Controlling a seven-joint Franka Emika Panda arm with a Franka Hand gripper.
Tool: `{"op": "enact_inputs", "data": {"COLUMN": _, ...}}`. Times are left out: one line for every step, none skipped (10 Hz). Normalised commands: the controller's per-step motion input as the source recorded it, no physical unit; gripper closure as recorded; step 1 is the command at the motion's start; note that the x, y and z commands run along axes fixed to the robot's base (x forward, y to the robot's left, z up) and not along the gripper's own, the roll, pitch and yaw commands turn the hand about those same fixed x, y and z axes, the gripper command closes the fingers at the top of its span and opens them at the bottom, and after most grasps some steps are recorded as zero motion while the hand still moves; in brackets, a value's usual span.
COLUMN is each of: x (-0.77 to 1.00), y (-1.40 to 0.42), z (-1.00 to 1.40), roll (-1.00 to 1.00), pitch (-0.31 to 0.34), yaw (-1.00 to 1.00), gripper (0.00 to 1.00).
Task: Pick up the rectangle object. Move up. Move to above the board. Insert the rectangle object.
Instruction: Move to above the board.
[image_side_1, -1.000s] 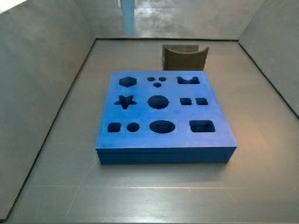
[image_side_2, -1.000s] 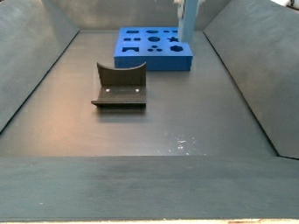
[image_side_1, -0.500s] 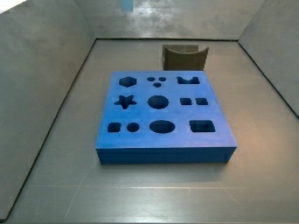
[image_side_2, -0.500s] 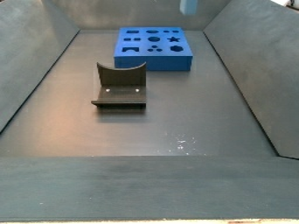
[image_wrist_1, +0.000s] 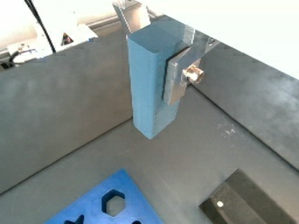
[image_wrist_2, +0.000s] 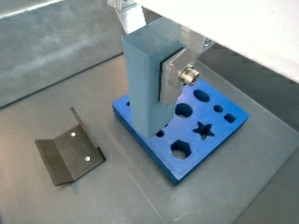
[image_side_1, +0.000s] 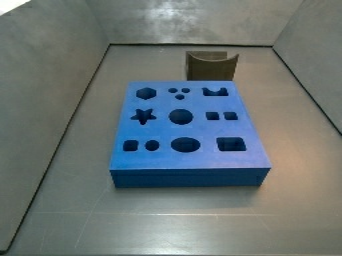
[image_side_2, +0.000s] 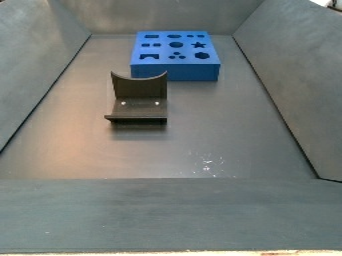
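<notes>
In both wrist views my gripper (image_wrist_1: 155, 48) (image_wrist_2: 152, 48) is shut on the rectangle object (image_wrist_1: 149, 83) (image_wrist_2: 146, 83), a tall light-blue bar that hangs upright between the silver fingers (image_wrist_1: 176, 77) (image_wrist_2: 176, 74). It is held high in the air. The board (image_side_1: 185, 130) (image_side_2: 178, 54), a thick blue slab with shaped holes, lies on the floor. In a wrist view the board (image_wrist_2: 198, 131) is below and just behind the bar's lower end; in a wrist view only its corner (image_wrist_1: 105, 199) shows. The gripper and the bar are out of both side views.
The dark fixture, an L-shaped bracket (image_side_2: 136, 98) (image_side_1: 210, 63) (image_wrist_2: 68, 149), stands on the floor beside the board. In a wrist view its top shows as a dark block (image_wrist_1: 247, 203). Grey sloping walls (image_side_1: 54, 90) (image_side_2: 34, 70) enclose the floor.
One second ago the bar's lower end showed at the top of both side views; it has risen out of them. The board and fixture have not moved.
</notes>
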Motion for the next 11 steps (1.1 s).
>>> {"op": "enact_inputs", "data": {"x": 0.01, "y": -0.04, "z": 0.40, "roll": 0.05, "pitch": 0.137, "yaw": 0.06, "gripper": 1.00}}
{"op": "enact_inputs", "data": {"x": 0.01, "y": -0.03, "z": 0.25, "roll": 0.05, "pitch": 0.137, "yaw": 0.06, "gripper": 1.00}}
{"op": "enact_inputs", "data": {"x": 0.34, "y": -1.00, "z": -0.86, "roll": -0.03, "pitch": 0.263, "yaw": -1.00, "gripper": 1.00}}
{"op": "enact_inputs", "data": {"x": 0.35, "y": -1.00, "z": -0.89, "roll": -0.03, "pitch": 0.247, "yaw": -1.00, "gripper": 1.00}}
{"op": "enact_inputs", "data": {"x": 0.40, "y": -1.00, "z": -0.92, "roll": -0.05, "pitch": 0.251, "yaw": -0.56, "gripper": 1.00}}
{"op": "enact_inputs", "data": {"x": 0.41, "y": -1.00, "z": -0.90, "roll": -0.07, "pitch": 0.195, "yaw": -0.26, "gripper": 1.00}}
{"op": "enact_inputs", "data": {"x": 0.40, "y": -1.00, "z": -0.89, "roll": -0.06, "pitch": 0.137, "yaw": -0.17, "gripper": 1.00}}
{"op": "enact_inputs", "data": {"x": 0.41, "y": -0.93, "z": -0.85, "roll": 0.01, "pitch": 0.073, "yaw": -0.04, "gripper": 1.00}}
{"op": "enact_inputs", "data": {"x": 0.32, "y": -0.63, "z": -0.57, "roll": 0.05, "pitch": 0.057, "yaw": 0.00, "gripper": 1.00}}
{"op": "enact_inputs", "data": {"x": 0.18, "y": -0.30, "z": -0.25, "roll": 0.10, "pitch": 0.024, "yaw": 0.01, "gripper": 1.00}}
{"op": "enact_inputs", "data": {"x": 0.09, "y": -0.18, "z": -0.13, "roll": 0.07, "pitch": -0.008, "yaw": 0.01, "gripper": 1.00}}
